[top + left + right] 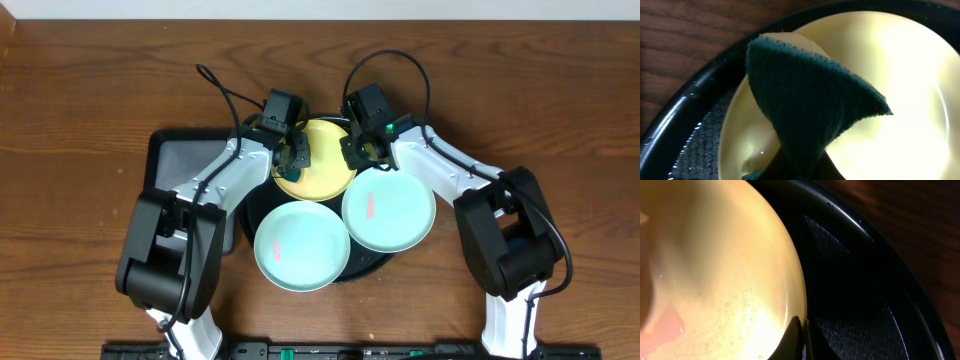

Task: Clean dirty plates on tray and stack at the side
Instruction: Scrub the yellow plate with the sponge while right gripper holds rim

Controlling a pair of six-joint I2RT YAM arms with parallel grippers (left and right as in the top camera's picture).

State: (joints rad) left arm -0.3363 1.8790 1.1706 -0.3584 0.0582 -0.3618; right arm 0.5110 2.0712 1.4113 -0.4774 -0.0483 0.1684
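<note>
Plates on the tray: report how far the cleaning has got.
Done: nothing stacked; everything sits on the tray. In hand: the left gripper holds a green sponge over the yellow plate, whose rim the right gripper pinches. Left: both mint plates show red smears, then stacking.

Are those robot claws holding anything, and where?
Left gripper pinches a dark green sponge; right gripper grips the yellow plate by its rim.

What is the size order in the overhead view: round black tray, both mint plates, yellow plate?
1. round black tray
2. lower-left mint plate and right mint plate, which look alike
Unranked: yellow plate, partly covered, so unsure.
</note>
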